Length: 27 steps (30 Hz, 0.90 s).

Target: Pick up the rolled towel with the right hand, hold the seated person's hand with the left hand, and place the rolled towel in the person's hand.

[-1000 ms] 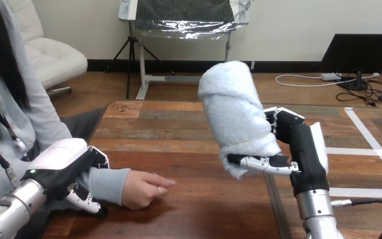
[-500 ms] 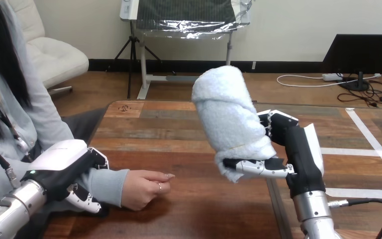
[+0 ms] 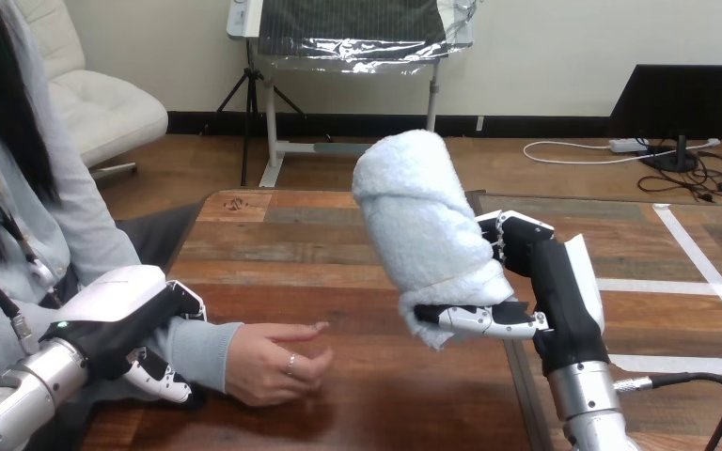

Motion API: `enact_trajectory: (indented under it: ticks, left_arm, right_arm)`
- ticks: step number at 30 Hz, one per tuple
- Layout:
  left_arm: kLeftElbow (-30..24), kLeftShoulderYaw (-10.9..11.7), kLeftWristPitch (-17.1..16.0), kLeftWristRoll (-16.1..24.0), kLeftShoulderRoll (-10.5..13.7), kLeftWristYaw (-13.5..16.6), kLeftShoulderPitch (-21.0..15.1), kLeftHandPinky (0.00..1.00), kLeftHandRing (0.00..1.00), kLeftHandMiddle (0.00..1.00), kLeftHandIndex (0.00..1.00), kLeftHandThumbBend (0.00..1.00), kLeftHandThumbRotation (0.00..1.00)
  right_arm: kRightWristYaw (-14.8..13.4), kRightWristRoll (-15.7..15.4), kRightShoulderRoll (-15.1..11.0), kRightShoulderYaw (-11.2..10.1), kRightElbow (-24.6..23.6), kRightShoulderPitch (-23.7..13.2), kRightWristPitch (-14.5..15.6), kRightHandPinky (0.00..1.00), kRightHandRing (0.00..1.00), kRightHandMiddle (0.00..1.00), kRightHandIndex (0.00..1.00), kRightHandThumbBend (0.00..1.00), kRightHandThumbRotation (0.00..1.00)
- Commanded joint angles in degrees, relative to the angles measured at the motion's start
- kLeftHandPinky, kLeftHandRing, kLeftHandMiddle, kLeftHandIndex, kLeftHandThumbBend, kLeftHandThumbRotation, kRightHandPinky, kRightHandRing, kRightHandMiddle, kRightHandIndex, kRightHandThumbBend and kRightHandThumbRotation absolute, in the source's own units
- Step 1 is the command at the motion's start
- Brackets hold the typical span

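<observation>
A white rolled towel [image 3: 423, 230] stands nearly upright above the table, leaning a little to the left. My right hand [image 3: 550, 291] is shut on its lower part, thumb across the front and fingers behind it. At the left, my left hand [image 3: 117, 324] is curled round the person's forearm just behind the wrist, over the grey sleeve. The person's hand [image 3: 273, 362] rests on the table [image 3: 357, 254], loosely curled with the back of the hand showing. The towel hangs to the right of that hand and higher.
The wooden table stretches ahead. A seam runs down its top near my right arm, with white tape lines [image 3: 696, 249] on the right section. The person's torso is at the left edge.
My right hand has carried the towel leftward toward the person's hand. The person's hand has turned and loosened its fingers a little. My left hand has stayed where it was.
</observation>
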Motion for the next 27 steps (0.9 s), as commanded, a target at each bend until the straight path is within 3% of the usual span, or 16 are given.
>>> enact_trajectory:
  ticks: [1,21,27]
  left_arm:
    - [-3.0,0.0,-1.3,-1.3,-0.3,-0.5,-4.5,0.24,0.3,0.37,0.38,0.79,0.0]
    - [-7.7,0.9,-2.2,-2.8,-1.3,-2.8,-7.3,0.25,0.3,0.36,0.37,0.8,0.0]
    - [-11.7,1.4,-0.2,-4.0,-1.8,-5.3,-7.9,0.26,0.31,0.38,0.38,0.8,0.0]
  right_arm:
    - [-1.8,-0.5,0.4,0.4,-1.7,-2.8,0.0,0.3,0.37,0.46,0.47,0.77,0.0]
    - [-5.8,-5.3,-0.2,3.5,-1.3,-3.2,2.2,0.31,0.37,0.46,0.48,0.76,0.0]
    - [-7.8,-6.9,0.0,4.5,-1.2,-3.3,2.9,0.31,0.36,0.46,0.47,0.78,0.0]
